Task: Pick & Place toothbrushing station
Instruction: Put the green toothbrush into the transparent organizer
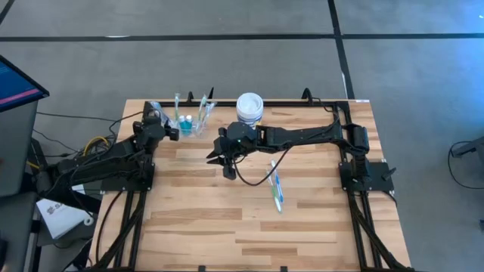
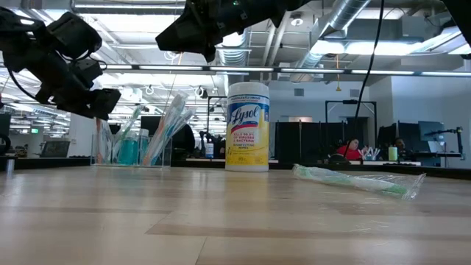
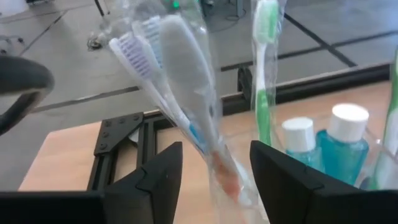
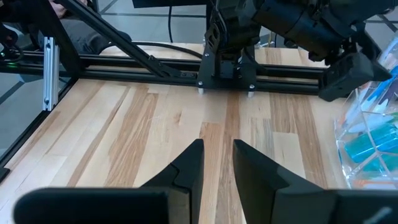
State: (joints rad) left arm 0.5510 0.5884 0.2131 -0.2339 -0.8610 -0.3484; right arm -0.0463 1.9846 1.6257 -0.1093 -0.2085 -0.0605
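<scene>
A clear plastic cup [image 1: 190,122] stands at the table's far left and holds wrapped toothbrushes and teal bottles [image 3: 345,140]. My left gripper [image 3: 216,168] is open at the cup's left side [image 1: 172,130]. Its fingers stand on either side of a wrapped white toothbrush [image 3: 186,81] that leans up out between them, with a gap on both sides. My right gripper [image 4: 217,158] hangs high over the table's middle [image 1: 218,159], empty, its fingers a narrow gap apart. Two more wrapped toothbrushes, one green and one blue, lie flat on the table right of centre.
A white-lidded, yellow-labelled round tub [image 1: 249,106] stands at the far edge, right of the cup. A black frame rail [image 4: 224,68] runs along the table's sides. Bare wood [image 1: 212,219] lies across the near half.
</scene>
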